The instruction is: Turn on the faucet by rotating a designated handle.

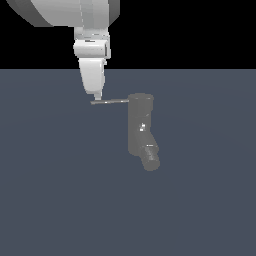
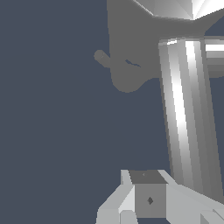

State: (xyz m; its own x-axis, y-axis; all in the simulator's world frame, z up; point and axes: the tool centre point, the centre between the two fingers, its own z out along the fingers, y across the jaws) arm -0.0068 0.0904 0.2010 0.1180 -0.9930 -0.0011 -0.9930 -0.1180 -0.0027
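The white end effector [image 1: 97, 96] comes down right at the free tip of the thin straight light-grey rod handle [image 1: 110, 101], fingertips touching or just beside it; whether they are spread or closed, I cannot tell. The dull grey upright cylindrical faucet [image 1: 139, 125] stands near the middle of the slate-blue desk [image 1: 50, 200], well clear of every edge. That handle looks stiff, light and smooth, likely slippery, so the far tip is the place to push: most leverage there.
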